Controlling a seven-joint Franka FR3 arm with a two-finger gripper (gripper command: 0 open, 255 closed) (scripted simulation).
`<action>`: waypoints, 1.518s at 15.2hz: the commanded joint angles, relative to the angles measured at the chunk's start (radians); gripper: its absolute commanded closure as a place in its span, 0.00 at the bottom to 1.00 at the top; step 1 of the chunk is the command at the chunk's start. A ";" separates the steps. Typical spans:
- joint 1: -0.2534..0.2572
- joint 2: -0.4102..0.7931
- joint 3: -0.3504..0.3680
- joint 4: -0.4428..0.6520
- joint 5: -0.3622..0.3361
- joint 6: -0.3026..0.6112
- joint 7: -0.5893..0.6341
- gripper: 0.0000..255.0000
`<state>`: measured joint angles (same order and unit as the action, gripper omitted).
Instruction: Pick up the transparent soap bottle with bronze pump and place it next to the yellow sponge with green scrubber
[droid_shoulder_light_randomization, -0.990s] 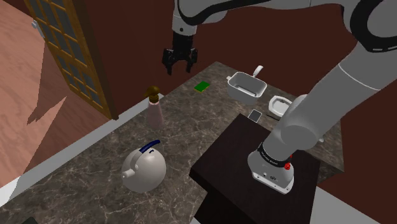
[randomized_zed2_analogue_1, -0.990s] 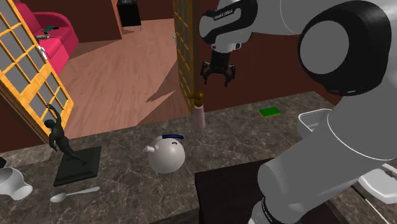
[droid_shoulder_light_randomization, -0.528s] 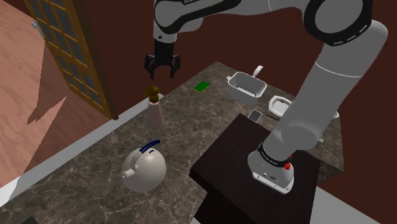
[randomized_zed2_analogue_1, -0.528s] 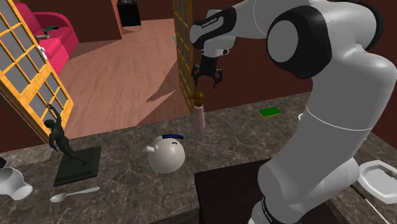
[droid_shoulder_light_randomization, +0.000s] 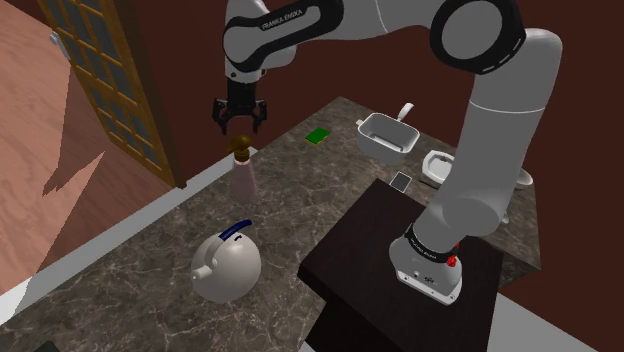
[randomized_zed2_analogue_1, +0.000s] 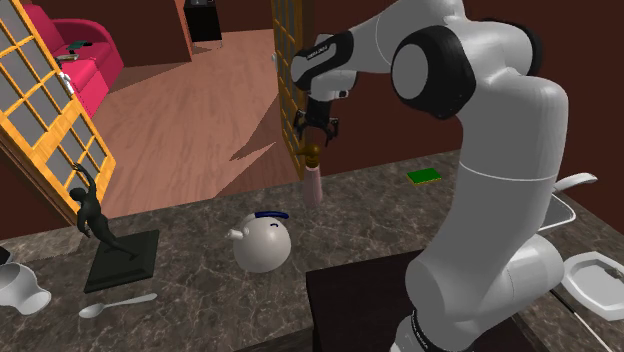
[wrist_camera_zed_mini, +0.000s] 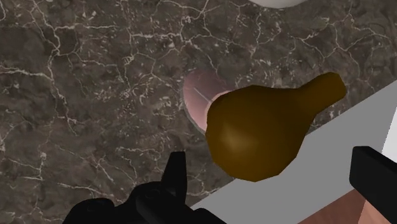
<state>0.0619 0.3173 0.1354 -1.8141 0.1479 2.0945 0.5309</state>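
Observation:
The soap bottle (droid_shoulder_light_randomization: 243, 178) stands upright near the counter's far edge, with a pinkish see-through body and a bronze pump (droid_shoulder_light_randomization: 240, 147). My gripper (droid_shoulder_light_randomization: 237, 127) hangs open just above the pump, fingers pointing down and touching nothing. In the second exterior view the gripper (randomized_zed2_analogue_1: 315, 136) is right over the bottle (randomized_zed2_analogue_1: 313, 186). In the wrist view the bronze pump (wrist_camera_zed_mini: 261, 130) lies between my spread fingertips (wrist_camera_zed_mini: 176, 167), with the gripper (wrist_camera_zed_mini: 267, 158) centred over it and the pink body (wrist_camera_zed_mini: 198, 95) below. The sponge (droid_shoulder_light_randomization: 318, 136), seen as a flat green patch (randomized_zed2_analogue_1: 424, 176), lies further along the counter.
A round white teapot (droid_shoulder_light_randomization: 226, 265) sits in front of the bottle. A white dish with a spoon (droid_shoulder_light_randomization: 388, 133) and a small white holder (droid_shoulder_light_randomization: 438, 165) stand beyond the sponge. A dark figurine (randomized_zed2_analogue_1: 100, 225), a spoon (randomized_zed2_analogue_1: 117, 304) and a cup (randomized_zed2_analogue_1: 18, 285) sit far off. The counter's edge (wrist_camera_zed_mini: 305, 159) runs just behind the bottle.
The gripper has swung toward the shoulder view's left and come lower, from over the counter near the sponge to directly above the pump. It stays open; the bottle has not moved.

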 joint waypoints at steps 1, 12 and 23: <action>0.003 0.011 0.001 -0.014 0.001 0.025 0.001 0.00; 0.006 0.025 0.002 -0.029 0.001 0.055 0.001 1.00; 0.006 0.013 0.003 -0.019 0.001 0.033 0.004 1.00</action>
<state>0.0667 0.3318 0.1376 -1.8412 0.1491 2.1365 0.5320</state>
